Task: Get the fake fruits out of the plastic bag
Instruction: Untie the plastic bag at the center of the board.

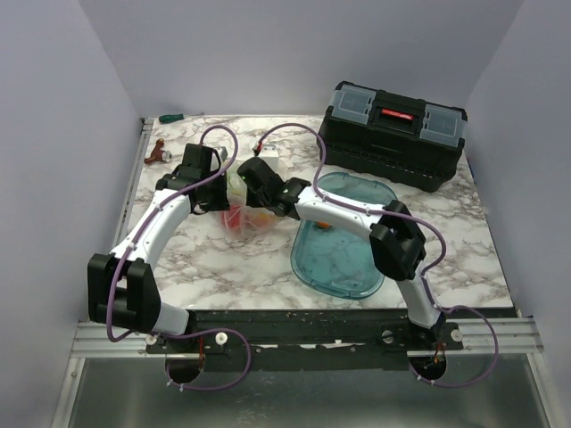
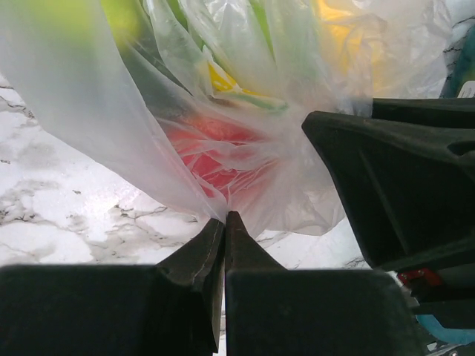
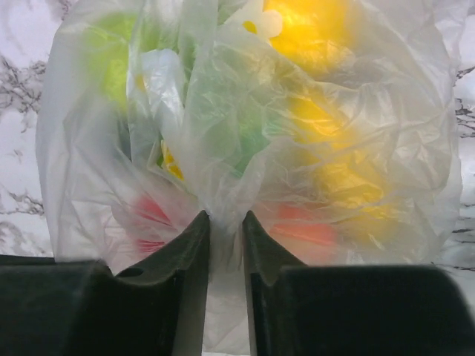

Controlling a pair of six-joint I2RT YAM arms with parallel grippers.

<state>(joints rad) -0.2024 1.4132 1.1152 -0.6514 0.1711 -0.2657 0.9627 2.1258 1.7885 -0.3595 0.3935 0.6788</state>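
Left claw (image 2: 225, 217) we find clamped on the plastic bag (image 2: 223, 89); right claw (image 3: 226, 222) narrowly apart, astride its fold; fake fruits (image 3: 308, 26) inside.

Inspection finding: no legible text, label, brand name, number or sign in any of the three views.

Item 1: the black toolbox (image 1: 393, 134) at the far right of the surface has a red strip (image 1: 395, 114) on its lid. It is too small in the top view to tell whether it carries lettering.

Item 2: the plastic bag (image 3: 245, 148) is see-through, with yellow, green and red fake fruits inside. No characters can be made out through the crinkled film in either wrist view.
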